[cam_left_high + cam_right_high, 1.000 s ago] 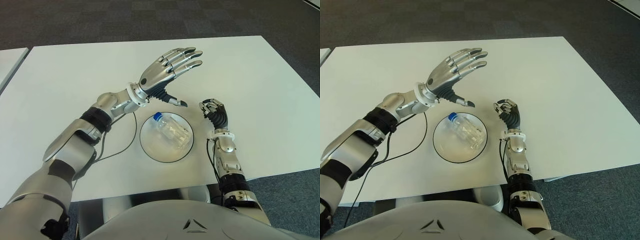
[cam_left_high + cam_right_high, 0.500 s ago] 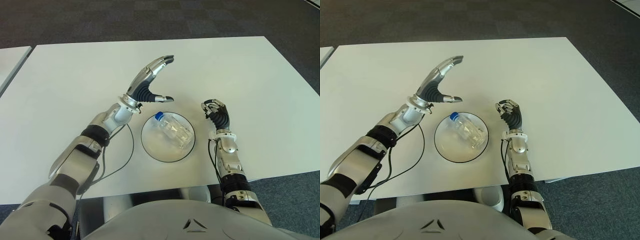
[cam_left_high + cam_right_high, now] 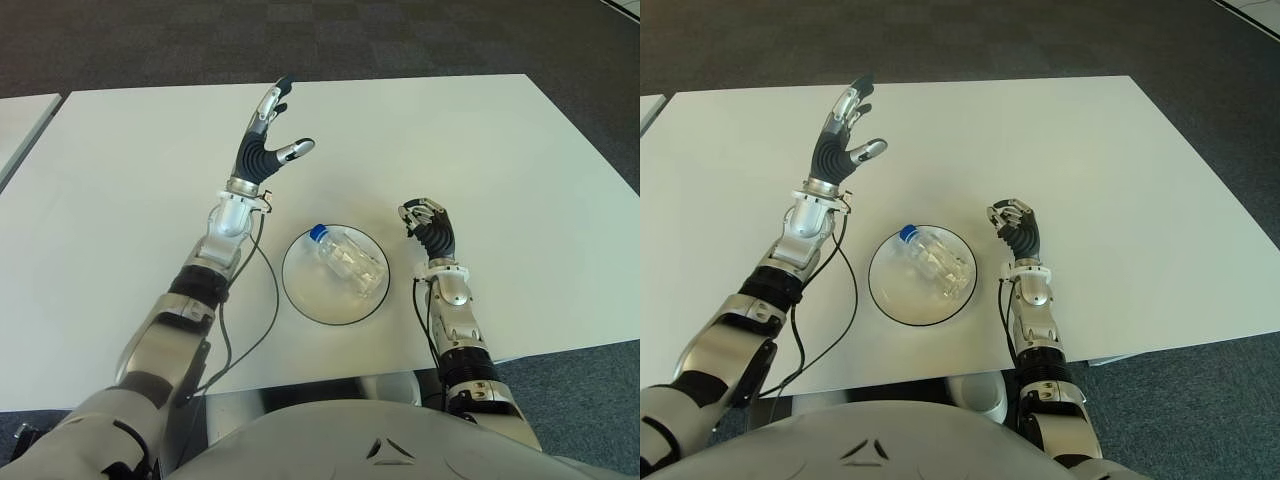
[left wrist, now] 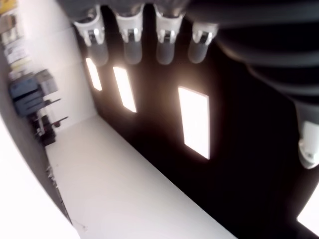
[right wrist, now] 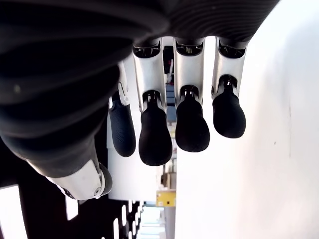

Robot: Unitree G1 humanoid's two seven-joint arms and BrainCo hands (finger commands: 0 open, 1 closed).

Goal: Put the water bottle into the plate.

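Note:
A clear water bottle (image 3: 346, 261) with a blue cap lies on its side inside the round white plate (image 3: 310, 298) with a dark rim, near the table's front. My left hand (image 3: 268, 133) is raised above the table, behind and to the left of the plate, fingers spread and pointing up, holding nothing. My right hand (image 3: 428, 225) shows just right of the plate, its fingers (image 5: 157, 137) curled with nothing inside them.
The white table (image 3: 480, 140) stretches wide behind and to both sides of the plate. A black cable (image 3: 250, 320) runs along my left forearm onto the table. Dark carpet lies beyond the table's far edge.
My left hand has lifted away from above the plate, swung left and turned upright. The bottle and plate stay put. The right hand has not moved.

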